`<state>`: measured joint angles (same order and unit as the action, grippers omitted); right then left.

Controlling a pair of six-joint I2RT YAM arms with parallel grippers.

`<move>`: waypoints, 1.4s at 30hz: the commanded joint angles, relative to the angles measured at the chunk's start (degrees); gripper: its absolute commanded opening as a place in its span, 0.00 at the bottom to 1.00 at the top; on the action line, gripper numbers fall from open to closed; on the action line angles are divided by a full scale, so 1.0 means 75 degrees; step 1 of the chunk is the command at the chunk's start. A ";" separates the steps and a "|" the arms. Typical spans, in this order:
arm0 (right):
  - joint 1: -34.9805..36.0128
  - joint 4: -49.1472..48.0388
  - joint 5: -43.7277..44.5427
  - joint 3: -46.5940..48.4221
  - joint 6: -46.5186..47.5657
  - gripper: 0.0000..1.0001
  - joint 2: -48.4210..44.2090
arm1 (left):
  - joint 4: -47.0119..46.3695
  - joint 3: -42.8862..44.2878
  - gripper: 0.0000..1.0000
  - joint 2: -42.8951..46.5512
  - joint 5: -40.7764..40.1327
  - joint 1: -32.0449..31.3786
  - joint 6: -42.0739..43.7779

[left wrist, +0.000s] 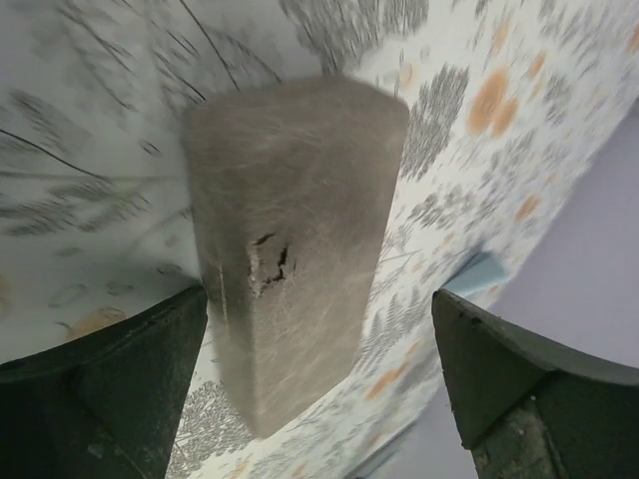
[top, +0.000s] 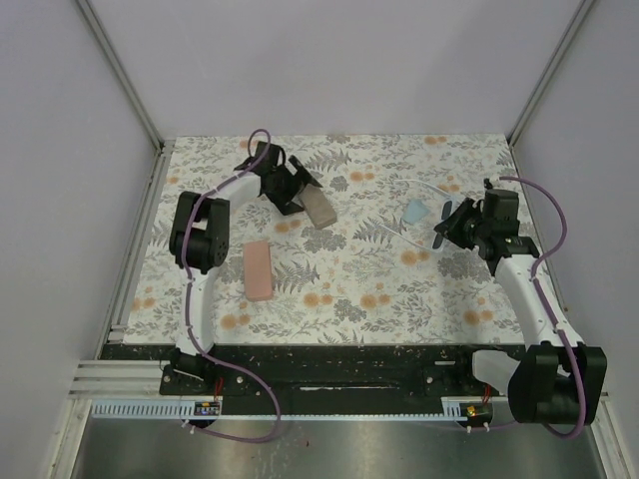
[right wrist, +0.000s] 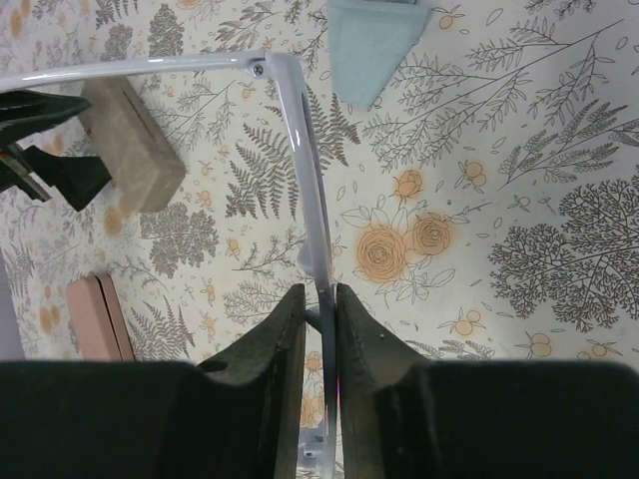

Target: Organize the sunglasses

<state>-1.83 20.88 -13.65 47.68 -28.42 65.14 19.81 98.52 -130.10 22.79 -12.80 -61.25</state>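
Sunglasses [right wrist: 305,150], white-framed, hang above the counter [right wrist: 519,200], one thin rim pinched in the right hand [right wrist: 319,294]; such a slim hold could twist or slip. Left hand [left wrist: 319,389] gapes wide, the tan case [left wrist: 300,220] between its fingers. From above, the pair hovers near a blue cloth [top: 416,212].

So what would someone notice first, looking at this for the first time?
Over on the right, the right gripper has its jaws shut on the thin frame of the white-framed sunglasses. At the far left, the left gripper hangs with its jaws wide open over the tan case. A pink case lies closer to the arm bases.
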 commanded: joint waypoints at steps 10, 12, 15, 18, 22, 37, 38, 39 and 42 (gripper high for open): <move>0.0021 0.0168 -0.0536 0.0135 -0.0101 0.22 -0.0799 | 0.2620 0.1911 0.99 -0.0126 -0.3797 -0.1258 0.2835; 0.0021 0.0238 -0.0536 0.0158 -0.0066 0.22 -0.0834 | 0.2795 0.2039 0.99 -0.0195 -0.4091 -0.1317 0.2824; 0.0021 0.0274 -0.0535 0.0146 -0.0077 0.22 -0.0916 | 0.3193 0.2472 0.99 -0.0441 -0.4607 -0.1399 0.2753; 0.0021 0.0274 -0.0536 0.0111 -0.0089 0.22 -0.0917 | 0.3370 0.2835 0.99 -0.0652 -0.4866 -0.1539 0.2613; 0.0021 0.0286 -0.0582 0.0100 -0.0112 0.22 -0.0917 | 0.3557 0.3491 0.99 -0.1109 -0.4832 -0.1715 0.2519; 0.0021 0.0532 -0.0547 0.0088 -0.0054 0.22 -0.1221 | 0.3195 0.3283 0.70 -0.1263 -0.4515 -0.1798 0.2108; 0.0021 0.0555 -0.0559 0.0099 -0.0031 0.22 -0.1233 | 0.3020 0.3038 0.61 -0.1146 -0.4480 -0.1798 0.2190; 0.0021 0.0590 -0.0571 0.0111 -0.0019 0.21 -0.1233 | 0.2810 0.2804 0.51 -0.0948 -0.4387 -0.1798 0.2272; 0.0021 0.0754 -0.0582 0.0205 0.0110 0.22 -0.1186 | 0.2026 0.1973 0.29 -0.0421 -0.3732 -0.1821 0.2634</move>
<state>-1.83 25.89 -16.80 47.59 -28.77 57.25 40.03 119.98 -138.28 -9.93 -26.04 -45.45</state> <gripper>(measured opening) 0.233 0.551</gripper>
